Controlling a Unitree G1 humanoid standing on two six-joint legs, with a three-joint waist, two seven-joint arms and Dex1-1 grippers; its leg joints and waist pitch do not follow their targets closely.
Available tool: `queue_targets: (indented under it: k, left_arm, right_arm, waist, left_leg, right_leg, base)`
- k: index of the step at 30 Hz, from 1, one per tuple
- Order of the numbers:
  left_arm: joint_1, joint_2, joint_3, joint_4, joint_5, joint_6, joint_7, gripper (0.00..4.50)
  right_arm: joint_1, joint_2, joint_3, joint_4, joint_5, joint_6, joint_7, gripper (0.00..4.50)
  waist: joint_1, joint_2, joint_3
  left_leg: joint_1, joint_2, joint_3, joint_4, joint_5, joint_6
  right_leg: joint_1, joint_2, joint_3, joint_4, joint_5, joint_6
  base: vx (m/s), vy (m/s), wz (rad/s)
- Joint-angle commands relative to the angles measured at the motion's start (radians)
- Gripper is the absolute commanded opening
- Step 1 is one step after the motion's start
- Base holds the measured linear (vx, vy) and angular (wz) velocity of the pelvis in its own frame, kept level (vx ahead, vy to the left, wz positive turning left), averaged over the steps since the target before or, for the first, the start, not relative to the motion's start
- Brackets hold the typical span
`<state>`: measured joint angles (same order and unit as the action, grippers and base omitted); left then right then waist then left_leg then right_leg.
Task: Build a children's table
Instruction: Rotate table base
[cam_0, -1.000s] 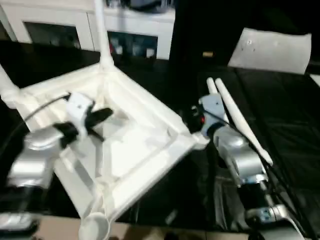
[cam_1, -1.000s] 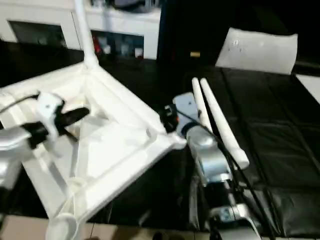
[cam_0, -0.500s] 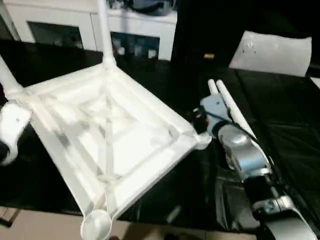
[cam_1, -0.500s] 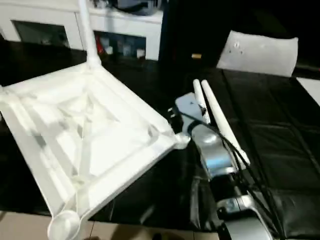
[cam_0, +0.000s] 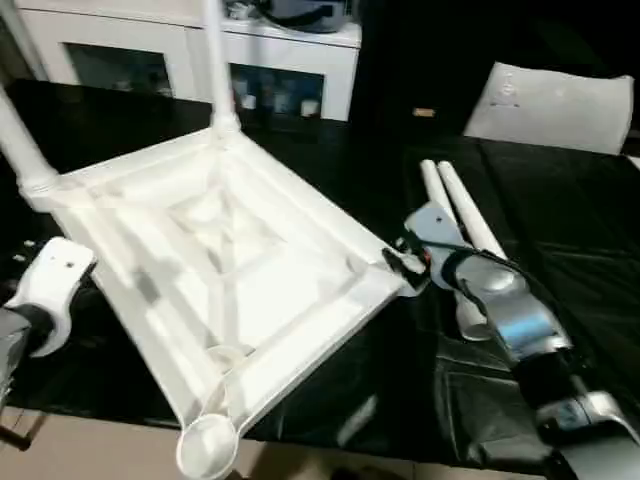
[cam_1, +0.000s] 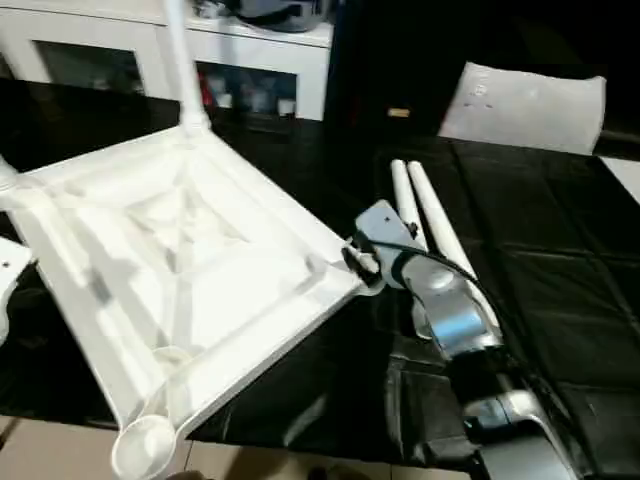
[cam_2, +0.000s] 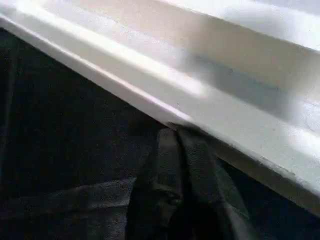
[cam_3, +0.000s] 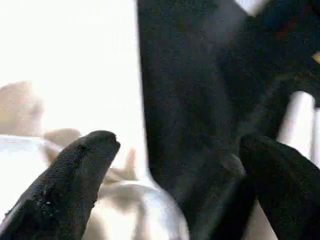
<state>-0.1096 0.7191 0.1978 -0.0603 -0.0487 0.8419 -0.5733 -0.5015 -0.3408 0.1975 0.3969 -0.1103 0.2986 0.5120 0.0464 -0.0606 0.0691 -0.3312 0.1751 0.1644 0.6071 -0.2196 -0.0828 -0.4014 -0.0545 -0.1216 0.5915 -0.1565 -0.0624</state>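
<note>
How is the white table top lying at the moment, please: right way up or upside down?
Upside down: the table top shows its ribbed, cross-braced underside, and two fitted legs rise from its far corners.

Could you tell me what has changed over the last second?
The left gripper, shut, left the tabletop's underside and now sits below its edge. The right gripper, open, moved only slightly, at the tabletop's right-hand corner. The tabletop, two fitted legs and two loose legs stayed put.
</note>
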Motion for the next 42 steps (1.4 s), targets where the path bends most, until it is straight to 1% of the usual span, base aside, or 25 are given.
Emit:
queue_targets:
  k: [1,3,5,7,8,11,13,14,16,17,21,24,25,26,28,29,30,32,34,35,38,39,40,41,42]
  left_arm:
    - [-0.056,-0.037,-0.029,0.066,-0.028,-0.042,0.007,0.03]
    - [-0.085,-0.052,-0.023,0.109,-0.03,-0.069,0.018,0.03]
    - [-0.146,-0.07,-0.023,0.203,-0.022,-0.128,0.037,0.03]
    - [-0.193,-0.074,-0.028,0.279,-0.008,-0.182,0.047,0.03]
    - [-0.228,-0.081,-0.023,0.331,-0.005,-0.207,0.056,0.03]
    - [-0.295,-0.086,-0.024,0.437,0.005,-0.28,0.058,0.03]
    - [-0.341,-0.089,-0.027,0.517,0.014,-0.354,0.063,0.03]
    - [-0.372,-0.083,-0.033,0.576,0.024,-0.416,0.068,0.03]
    - [-0.382,-0.074,-0.039,0.589,0.03,-0.44,0.067,0.03]
    - [-0.384,-0.069,-0.037,0.583,0.024,-0.446,0.059,0.03]
    - [-0.365,-0.068,-0.03,0.508,-0.02,-0.493,-0.02,0.03]
    - [-0.316,-0.085,-0.035,0.363,-0.093,-0.48,-0.121,0.03]
    - [-0.304,-0.088,-0.041,0.334,-0.107,-0.483,-0.14,0.03]
    - [-0.255,-0.102,-0.065,0.215,-0.163,-0.486,-0.203,0.03]
    - [-0.241,-0.107,-0.07,0.183,-0.177,-0.484,-0.215,0.03]
    - [-0.216,-0.125,-0.087,0.106,-0.203,-0.454,-0.209,0.03]
    - [-0.193,-0.144,-0.107,0.029,-0.226,-0.419,-0.197,0.03]
    - [-0.171,-0.169,-0.13,-0.046,-0.241,-0.391,-0.175,0.03]
    - [-0.149,-0.192,-0.155,-0.114,-0.275,-0.35,-0.169,0.03]
    - [-0.128,-0.215,-0.188,-0.172,-0.304,-0.319,-0.167,0.03]
    - [-0.098,-0.247,-0.234,-0.246,-0.33,-0.283,-0.169,0.03]
    - [-0.083,-0.256,-0.286,-0.268,-0.336,-0.277,-0.197,0.03]
    - [-0.079,-0.258,-0.301,-0.274,-0.34,-0.272,-0.206,0.03]
    - [-0.064,-0.265,-0.378,-0.3,-0.347,-0.25,-0.245,0.03]
    - [-0.064,-0.266,-0.393,-0.302,-0.344,-0.246,-0.251,0.03]
  right_arm:
    - [0.034,-0.016,0.039,-0.066,0.043,0.058,0.107,4.5]
    - [0.046,-0.021,0.044,-0.098,0.061,0.078,0.139,4.5]
    - [0.066,-0.026,0.05,-0.153,0.092,0.115,0.195,4.5]
    - [0.076,-0.025,0.053,-0.18,0.11,0.135,0.218,4.5]
    - [0.082,-0.025,0.055,-0.196,0.121,0.147,0.228,4.5]
    - [0.095,-0.022,0.06,-0.227,0.134,0.172,0.246,4.5]
    - [0.105,-0.011,0.064,-0.249,0.145,0.188,0.252,4.5]
    - [0.112,0.004,0.066,-0.272,0.153,0.194,0.243,4.5]
    - [0.116,0.019,0.062,-0.283,0.156,0.186,0.226,4.5]
    - [0.117,0.031,0.051,-0.289,0.159,0.179,0.209,4.5]
    - [0.113,0.056,0.008,-0.301,0.169,0.159,0.157,4.5]
    - [0.113,0.062,-0.029,-0.318,0.165,0.148,0.112,4.5]
    - [0.113,0.065,-0.039,-0.32,0.163,0.146,0.095,4.5]
    - [0.111,0.081,-0.084,-0.327,0.157,0.145,0.023,4.5]
    - [0.111,0.085,-0.096,-0.328,0.156,0.146,0.004,4.5]
    - [0.112,0.105,-0.128,-0.339,0.157,0.161,-0.05,4.5]
    - [0.115,0.127,-0.162,-0.355,0.162,0.184,-0.102,4.5]
    - [0.125,0.148,-0.188,-0.382,0.164,0.201,-0.145,4.5]
    - [0.144,0.153,-0.187,-0.414,0.153,0.21,-0.159,4.5]
    - [0.163,0.158,-0.188,-0.444,0.152,0.223,-0.165,4.5]
    - [0.186,0.165,-0.187,-0.483,0.154,0.24,-0.175,4.5]
    - [0.202,0.158,-0.175,-0.502,0.147,0.245,-0.175,4.5]
    - [0.206,0.156,-0.171,-0.507,0.145,0.246,-0.175,4.5]
    - [0.226,0.146,-0.155,-0.528,0.135,0.253,-0.176,4.5]
    - [0.229,0.144,-0.153,-0.532,0.133,0.254,-0.176,4.5]
  waist:
    - [-0.009,0.029,-0.055]
    - [-0.001,0.032,-0.052]
    - [0.002,0.033,-0.057]
    - [0.004,0.034,-0.058]
    - [0.005,0.04,-0.056]
    - [0.0,0.039,-0.056]
    - [0.002,0.04,-0.057]
    - [0.004,0.043,-0.058]
    - [0.003,0.041,-0.062]
    - [0.004,0.045,-0.064]
    - [0.012,0.047,-0.067]
    - [0.011,0.042,-0.069]
    - [0.011,0.043,-0.068]
    - [0.013,0.041,-0.068]
    - [0.012,0.041,-0.067]
    - [0.01,0.043,-0.067]
    - [0.007,0.043,-0.068]
    - [0.004,0.04,-0.067]
    - [0.002,0.04,-0.064]
    - [0.0,0.033,-0.064]
    - [-0.001,0.035,-0.061]
    - [-0.006,0.029,-0.061]
    - [-0.005,0.03,-0.061]
    - [-0.008,0.032,-0.059]
    - [-0.008,0.032,-0.058]
  left_leg:
    - [0.01,0.047,-0.019,-0.069,-0.234,0.074]
    - [0.013,0.043,-0.02,-0.069,-0.247,0.078]
    - [0.011,0.047,-0.025,-0.071,-0.247,0.072]
    - [0.018,0.048,-0.027,-0.072,-0.258,0.07]
    - [0.013,0.049,-0.032,-0.077,-0.264,0.069]
    - [0.015,0.057,-0.04,-0.081,-0.299,0.051]
    - [0.018,0.051,-0.039,-0.078,-0.3,0.053]
    - [0.015,0.053,-0.042,-0.08,-0.289,0.051]
    - [0.007,0.063,-0.047,-0.084,-0.27,0.043]
    - [0.008,0.069,-0.048,-0.085,-0.264,0.034]
    - [0.004,0.073,-0.041,-0.083,-0.187,0.016]
    - [-0.007,0.074,-0.038,-0.083,-0.119,0.013]
    - [-0.007,0.072,-0.036,-0.082,-0.116,0.016]
    - [-0.008,0.072,-0.036,-0.082,-0.107,0.016]
    - [-0.007,0.069,-0.031,-0.082,-0.1,0.015]
    - [-0.006,0.068,-0.031,-0.083,-0.101,0.016]
    - [-0.006,0.075,-0.033,-0.084,-0.106,0.01]
    - [-0.003,0.075,-0.032,-0.084,-0.117,0.004]
    - [-0.003,0.068,-0.029,-0.084,-0.134,0.008]
    - [-0.005,0.069,-0.028,-0.084,-0.131,0.011]
    - [-0.003,0.061,-0.026,-0.082,-0.158,0.022]
    - [-0.005,0.06,-0.026,-0.082,-0.163,0.024]
    - [-0.003,0.059,-0.028,-0.082,-0.163,0.025]
    - [-0.003,0.058,-0.028,-0.082,-0.166,0.026]
    - [-0.001,0.058,-0.028,-0.082,-0.175,0.026]
  right_leg:
    - [0.04,-0.083,0.062,-0.104,-0.495,-0.053]
    - [0.04,-0.084,0.056,-0.119,-0.546,-0.031]
    - [0.046,-0.089,0.052,-0.118,-0.543,-0.024]
    - [0.043,-0.088,0.048,-0.122,-0.536,-0.015]
    - [0.049,-0.088,0.045,-0.124,-0.535,-0.01]
    - [0.052,-0.096,0.041,-0.124,-0.517,-0.017]
    - [0.051,-0.099,0.041,-0.13,-0.524,-0.01]
    - [0.056,-0.103,0.041,-0.128,-0.509,-0.014]
    - [0.063,-0.108,0.041,-0.117,-0.456,-0.029]
    - [0.062,-0.112,0.045,-0.109,-0.417,-0.047]
    - [0.064,-0.117,0.06,-0.085,-0.284,-0.124]
    - [0.073,-0.12,0.065,-0.066,-0.192,-0.162]
    - [0.074,-0.118,0.065,-0.065,-0.192,-0.164]
    - [0.078,-0.124,0.066,-0.066,-0.208,-0.16]
    - [0.075,-0.118,0.064,-0.071,-0.236,-0.157]
    - [0.075,-0.113,0.064,-0.07,-0.243,-0.15]
    - [0.077,-0.115,0.064,-0.066,-0.241,-0.15]
    - [0.074,-0.112,0.062,-0.07,-0.261,-0.149]
    - [0.074,-0.107,0.061,-0.076,-0.3,-0.126]
    - [0.075,-0.106,0.061,-0.078,-0.305,-0.115]
    - [0.071,-0.104,0.057,-0.093,-0.391,-0.08]
    - [0.071,-0.102,0.055,-0.097,-0.416,-0.061]
    - [0.071,-0.101,0.054,-0.099,-0.427,-0.05]
    - [0.069,-0.099,0.053,-0.102,-0.443,-0.035]
    - [0.066,-0.099,0.052,-0.105,-0.461,-0.021]
  base:
    - [0.0,0.0,0.0]
    - [0.0,0.0,0.0]
    - [0.0,0.0,0.0]
    - [0.0,0.0,0.0]
    - [0.0,0.0,0.0]
    - [0.0,0.0,0.0]
    - [0.0,0.0,0.0]
    - [0.0,0.0,0.0]
    - [0.0,0.0,0.0]
    - [0.0,0.0,0.0]
    - [0.0,0.0,0.0]
    - [0.0,0.0,0.0]
    - [0.0,0.0,0.0]
    - [0.0,0.0,0.0]
    - [0.0,0.0,0.0]
    - [0.0,0.0,0.0]
    - [0.0,0.0,0.0]
    - [0.0,0.0,0.0]
    - [0.0,0.0,0.0]
    - [0.0,0.0,0.0]
    - [0.0,0.0,0.0]
    - [0.0,0.0,0.0]
    - [0.0,0.0,0.0]
    - [0.0,0.0,0.0]
    - [0.0,0.0,0.0]
